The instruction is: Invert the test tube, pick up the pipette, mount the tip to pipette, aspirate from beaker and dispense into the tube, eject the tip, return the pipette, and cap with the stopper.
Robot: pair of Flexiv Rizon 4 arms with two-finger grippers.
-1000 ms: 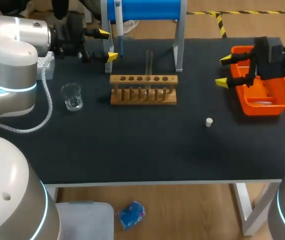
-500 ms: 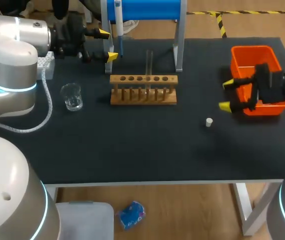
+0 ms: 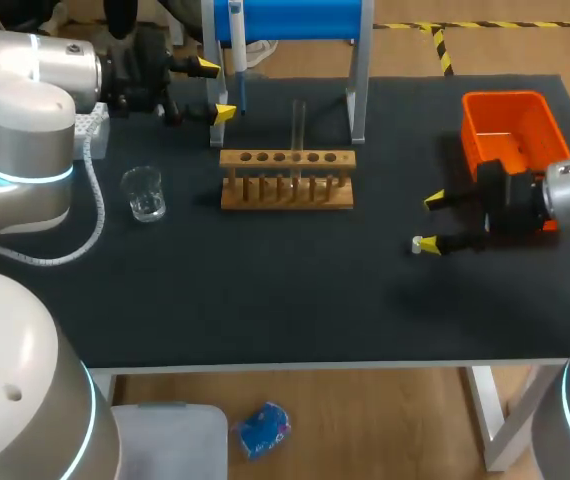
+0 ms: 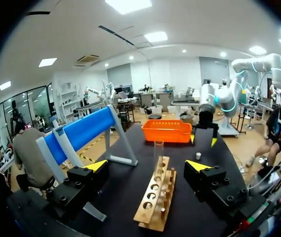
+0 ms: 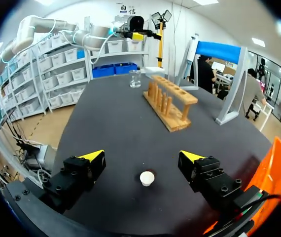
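Looks like the capping step, last on the list. Got the right gripper (image 3: 430, 223) down low over the table (image 3: 265, 300), just in front of the orange bin (image 3: 468, 130), fingers spread wide and holding nothing. Puts the little white stopper (image 5: 147, 178) on the black surface right between those open fingers in the right wrist view, touching neither by the look of it; from above, tucked tight beside the nearer yellow tip. Pretty much lined up for the grab, then. Next up, probably: drop a touch, pinch gently on the stopper's sides, lift, carry over to the test tube (image 3: 299, 120) standing upright in the wooden rack (image 3: 286, 180) mid-table, and press down onto the open mouth. Calls for a square grip to avoid squirting such a small round thing out sideways, plus dead-on aim at that narrow tube. Over on the other side, got the left gripper (image 3: 215, 90) wide open and empty too, parked right beside the pipette (image 3: 236, 45) hanging on the blue stand (image 3: 295, 18). Got the beaker (image 3: 145, 193) near the left arm, well apart from the rack. Can't tell about any liquid in the tube.
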